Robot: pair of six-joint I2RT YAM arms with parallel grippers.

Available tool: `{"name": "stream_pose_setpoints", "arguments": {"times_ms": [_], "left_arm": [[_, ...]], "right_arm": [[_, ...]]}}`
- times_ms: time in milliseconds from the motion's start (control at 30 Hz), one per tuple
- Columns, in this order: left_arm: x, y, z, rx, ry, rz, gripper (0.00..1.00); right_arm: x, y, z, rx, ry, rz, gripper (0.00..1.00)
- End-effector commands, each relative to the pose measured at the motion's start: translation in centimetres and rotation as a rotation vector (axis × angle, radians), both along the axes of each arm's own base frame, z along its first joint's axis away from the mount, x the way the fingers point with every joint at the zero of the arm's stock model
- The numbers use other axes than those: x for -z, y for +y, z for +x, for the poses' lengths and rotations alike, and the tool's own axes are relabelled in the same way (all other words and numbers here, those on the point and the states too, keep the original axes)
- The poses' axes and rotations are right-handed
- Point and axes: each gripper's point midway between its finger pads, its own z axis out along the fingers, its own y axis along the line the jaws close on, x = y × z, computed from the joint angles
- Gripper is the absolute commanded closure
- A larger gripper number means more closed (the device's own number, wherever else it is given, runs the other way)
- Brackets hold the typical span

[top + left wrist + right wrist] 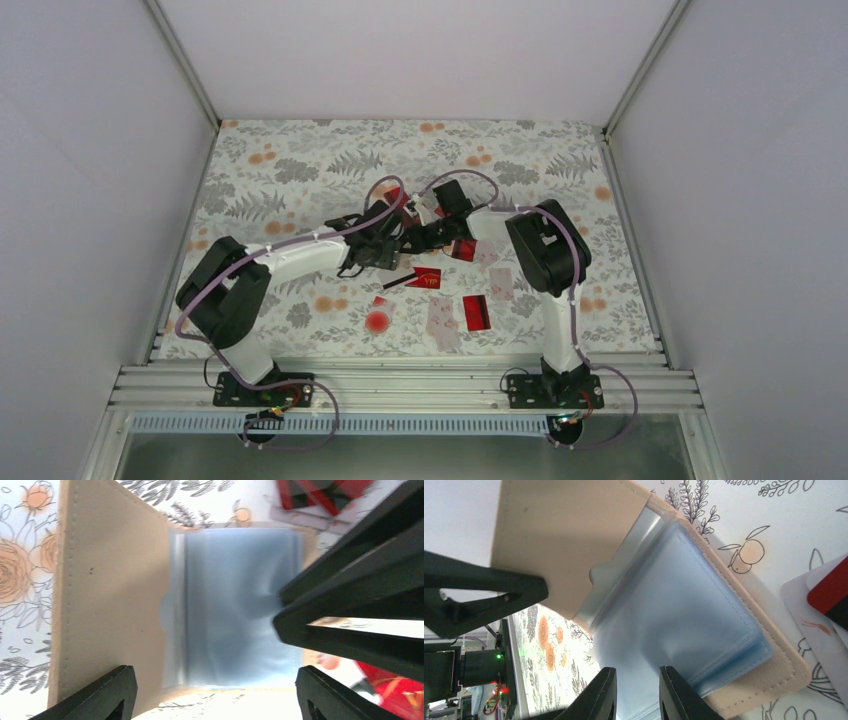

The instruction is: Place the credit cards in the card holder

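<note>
The card holder [110, 605] lies open on the floral cloth, tan flap to the left, light blue sleeves [230, 605] to the right. It also shows in the right wrist view [549, 525]. My left gripper [215, 672] hangs wide open over it, with a finger on each side and nothing held. My right gripper [636, 672] has its jaws a narrow gap apart, with a raised blue sleeve [704, 610] between them. Its fingers [350, 580] press in from the right. In the top view both grippers, left [383, 242] and right [418, 238], meet mid-table and hide the holder. Loose credit cards lie nearby: red [428, 277], red [476, 312] and pale [443, 322].
A round red blot [377, 322] is printed on a pale card in front of the left arm. More cards lie by the right arm: pale [500, 284] and red [463, 249]. Red cards also edge the wrist views [395, 690] [831, 587]. White walls enclose the table.
</note>
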Motion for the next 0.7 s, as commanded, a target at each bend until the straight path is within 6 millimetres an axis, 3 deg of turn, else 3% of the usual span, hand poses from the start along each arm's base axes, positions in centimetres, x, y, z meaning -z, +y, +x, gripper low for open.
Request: {"name": "stream_pose_setpoints", "arguments": {"times_ms": [0,467,667], "left_arm": [[0.6,2.2,0.6,-0.050,-0.007,0.022,0.23],[2.7,4.9,2.5,-0.083,0.054,-0.112,0.46],[3.6,5.1,2.4,-0.062,0.081,-0.132,0.56]], "right_arm": [[6.5,-3.2,-2.9,0.034,0.152,-0.220,0.77],[5.9,-2.9,-1.9,0.040,0.142,-0.233,0.77],[5.0,-2.4,-1.2,0.039,0.134,-0.232,0.77]]}}
